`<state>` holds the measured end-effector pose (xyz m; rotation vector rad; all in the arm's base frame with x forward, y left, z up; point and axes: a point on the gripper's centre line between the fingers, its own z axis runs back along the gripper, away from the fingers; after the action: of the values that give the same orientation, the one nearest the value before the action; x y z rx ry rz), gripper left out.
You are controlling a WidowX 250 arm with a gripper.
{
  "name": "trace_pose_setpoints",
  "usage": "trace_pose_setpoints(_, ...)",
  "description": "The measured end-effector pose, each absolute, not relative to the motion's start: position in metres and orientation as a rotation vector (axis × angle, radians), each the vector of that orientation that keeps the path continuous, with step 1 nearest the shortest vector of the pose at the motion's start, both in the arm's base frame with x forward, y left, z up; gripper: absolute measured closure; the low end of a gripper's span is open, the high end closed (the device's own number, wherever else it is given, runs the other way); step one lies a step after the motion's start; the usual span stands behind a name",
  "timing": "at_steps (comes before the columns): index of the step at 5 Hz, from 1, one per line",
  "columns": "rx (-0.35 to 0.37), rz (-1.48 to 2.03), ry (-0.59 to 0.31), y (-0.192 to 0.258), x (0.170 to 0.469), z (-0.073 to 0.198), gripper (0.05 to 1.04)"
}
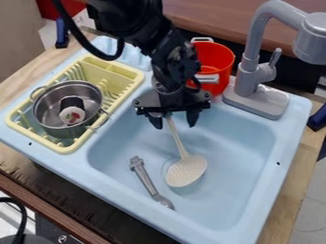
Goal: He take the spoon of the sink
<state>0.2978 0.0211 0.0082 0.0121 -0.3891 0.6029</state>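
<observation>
Claw (174,124) hangs over the toy sink's (290,128) basin, just inside its far edge and left of the faucet (255,47). Black arm (168,52) slants down from the far side; wrist angled, claw pointing down into the basin. State: released, fingers spread, with the top of the slotted spoon's (186,171) handle between them. Contact between handle and fingers: cannot tell.

Slotted spoon: off-white, long slim handle, broad rounded head pierced with small holes. Lies in the basin, handle end toward the far edge and up at the claw, head nearer the basin's middle. Handle runs at a slight slant.

Second utensil (148,178): grey, patterned handle, on the basin floor toward the near left, apart from the slotted spoon.

Surroundings: pale yellow dish rack (66,145) along the sink's left edge, holding a metal pot (47,114) with a small black-and-white item (72,114) inside. Red pot (216,62) at the far edge, between arm and faucet; faucet stands at the far right corner. Sink is set in a wooden counter (286,205).
</observation>
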Motion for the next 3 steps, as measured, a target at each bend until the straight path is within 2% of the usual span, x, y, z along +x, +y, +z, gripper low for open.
trace_pose_setpoints(1, -0.009, 0.611, -0.334, 0.023, 0.288, 0.004, 0.702)
trace_pose_setpoints(2, -0.03, 0.647, -0.28, 0.025, 0.278, 0.015, 0.919)
trace_pose_setpoints(3, -0.026, 0.713, -0.197, 0.026, 0.268, 0.016, 1.014)
